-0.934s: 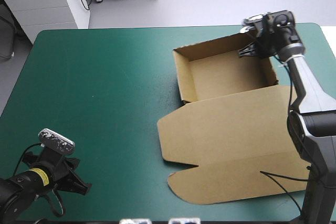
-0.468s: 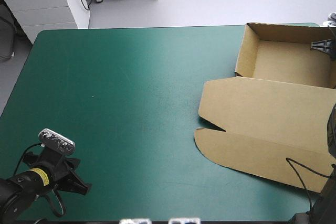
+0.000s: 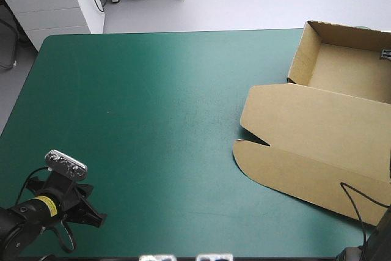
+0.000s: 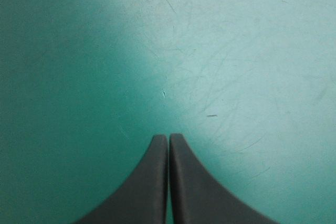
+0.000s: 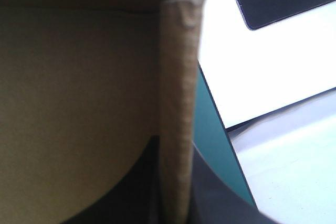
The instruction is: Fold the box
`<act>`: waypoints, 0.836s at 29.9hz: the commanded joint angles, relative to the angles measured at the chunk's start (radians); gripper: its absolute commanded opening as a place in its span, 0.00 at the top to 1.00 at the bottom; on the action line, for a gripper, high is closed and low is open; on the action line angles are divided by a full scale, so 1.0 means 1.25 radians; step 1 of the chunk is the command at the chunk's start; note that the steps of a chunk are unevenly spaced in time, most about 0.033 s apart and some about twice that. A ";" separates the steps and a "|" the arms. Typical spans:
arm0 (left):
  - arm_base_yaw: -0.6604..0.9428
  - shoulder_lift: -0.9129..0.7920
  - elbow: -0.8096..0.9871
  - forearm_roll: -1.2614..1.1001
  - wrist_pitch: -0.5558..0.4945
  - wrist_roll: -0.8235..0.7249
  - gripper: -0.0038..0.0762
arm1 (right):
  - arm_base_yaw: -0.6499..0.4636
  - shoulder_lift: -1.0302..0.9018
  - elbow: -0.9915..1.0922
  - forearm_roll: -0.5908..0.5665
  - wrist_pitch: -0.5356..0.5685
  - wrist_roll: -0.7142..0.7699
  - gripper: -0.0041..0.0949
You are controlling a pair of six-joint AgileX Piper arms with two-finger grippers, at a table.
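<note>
Box (image 3: 324,105) at the table's far-right corner, partly off the high view's right side. Tray (image 3: 351,71) open, walls raised, toward the far edge; lid (image 3: 305,145) flat on the teal-green cover (image 3: 140,120), reaching toward the near edge. Lid's rounded flap corner nearest the table's middle, small notch at the fold line. Right gripper (image 5: 176,148) clamped on a tray wall (image 5: 178,77) — black fingers either side of the board, one inside the tray, one outside. Strip of cover and the table's edge just beyond that wall. Left gripper (image 4: 168,138) pressed closed, holding nothing — tips meeting in one point over bare cover near the near-left corner, well apart from the box.
</note>
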 commanded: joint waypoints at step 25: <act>0.000 0.001 -0.018 -0.004 -0.039 -0.003 0.96 | -0.002 -0.074 -0.029 0.038 0.032 0.017 0.20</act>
